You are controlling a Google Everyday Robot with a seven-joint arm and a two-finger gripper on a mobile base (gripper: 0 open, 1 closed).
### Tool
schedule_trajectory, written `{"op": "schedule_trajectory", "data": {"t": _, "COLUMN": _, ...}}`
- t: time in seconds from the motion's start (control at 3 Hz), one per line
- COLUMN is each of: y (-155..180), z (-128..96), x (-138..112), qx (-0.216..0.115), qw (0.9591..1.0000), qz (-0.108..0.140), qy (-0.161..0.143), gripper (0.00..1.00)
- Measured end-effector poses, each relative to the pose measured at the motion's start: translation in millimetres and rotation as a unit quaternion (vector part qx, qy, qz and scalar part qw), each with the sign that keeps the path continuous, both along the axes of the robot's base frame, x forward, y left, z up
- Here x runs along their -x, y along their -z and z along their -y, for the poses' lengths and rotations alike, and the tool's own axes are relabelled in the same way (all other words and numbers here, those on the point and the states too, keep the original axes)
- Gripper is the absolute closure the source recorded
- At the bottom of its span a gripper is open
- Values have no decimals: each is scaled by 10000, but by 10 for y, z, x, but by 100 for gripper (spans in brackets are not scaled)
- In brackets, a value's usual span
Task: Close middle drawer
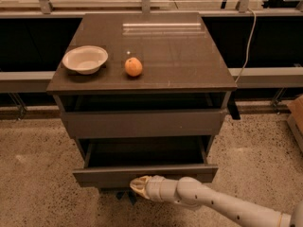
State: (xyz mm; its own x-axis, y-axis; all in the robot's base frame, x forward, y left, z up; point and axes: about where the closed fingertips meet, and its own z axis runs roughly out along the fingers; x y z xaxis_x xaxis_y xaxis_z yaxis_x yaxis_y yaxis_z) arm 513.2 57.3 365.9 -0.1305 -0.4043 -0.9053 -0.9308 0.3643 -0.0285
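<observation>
Claw point(138, 185) low before one open middle drawer point(106, 176).

A robotics lab or test space is suggested. A speckled terrazzo floor point(38, 145) is seen, with metal rails point(265, 74) behind and a loose cable point(246, 41) hung at the back right. A lone dark cabinet is staged, its counter point(180, 56) set with a bowl point(85, 59) and an orange point(133, 66). A robot's end effector point(136, 185) is seen at the lower edge of the open middle drawer point(142, 175).
</observation>
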Motion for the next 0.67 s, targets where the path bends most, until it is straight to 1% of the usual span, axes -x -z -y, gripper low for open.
{"op": "schedule_trajectory", "data": {"t": 0.33, "y": -21, "z": 36, "x": -242, "qx": 81, "qw": 9999, "qz": 71, "qy": 72, "gripper": 100}}
{"op": "schedule_trajectory", "data": {"t": 0.67, "y": -29, "z": 35, "x": -287, "qx": 90, "qw": 9999, "qz": 77, "qy": 89, "gripper": 100}}
